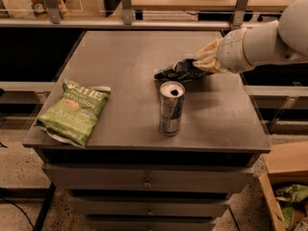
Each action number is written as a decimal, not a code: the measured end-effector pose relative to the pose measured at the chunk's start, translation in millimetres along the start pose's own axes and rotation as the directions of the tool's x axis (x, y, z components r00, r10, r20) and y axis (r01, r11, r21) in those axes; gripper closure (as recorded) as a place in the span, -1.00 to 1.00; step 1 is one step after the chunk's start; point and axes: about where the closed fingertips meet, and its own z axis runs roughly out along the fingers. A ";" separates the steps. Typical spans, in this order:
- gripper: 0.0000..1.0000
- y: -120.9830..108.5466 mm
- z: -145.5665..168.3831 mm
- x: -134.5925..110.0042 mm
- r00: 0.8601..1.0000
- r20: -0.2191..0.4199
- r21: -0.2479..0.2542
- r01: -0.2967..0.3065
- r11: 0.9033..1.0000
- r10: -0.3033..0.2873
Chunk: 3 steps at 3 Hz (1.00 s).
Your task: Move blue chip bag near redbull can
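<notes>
The blue chip bag (177,71) is a dark, crinkled bag held just above the grey cabinet top (120,71), just behind the redbull can. The redbull can (171,109) stands upright near the front middle, silver and blue with a round silver top. My gripper (204,61) comes in from the right on a white arm and is shut on the right end of the blue chip bag. The bag's left end points toward the can's top, a short gap behind it.
A light-green jalapeno chip bag (75,110) lies at the front left corner of the cabinet top. Drawers (144,181) sit below the top. Shelving rails (144,23) run behind. A cardboard box (286,186) stands on the floor at right.
</notes>
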 end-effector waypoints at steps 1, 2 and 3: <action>1.00 12.7 -18.0 -3.4 1.000 -0.009 0.008 0.003 1.000 -0.003; 0.63 27.8 -32.1 -3.8 1.000 -0.018 -0.003 -0.003 1.000 0.003; 0.19 37.9 -34.4 -4.8 1.000 -0.021 -0.023 -0.010 1.000 0.010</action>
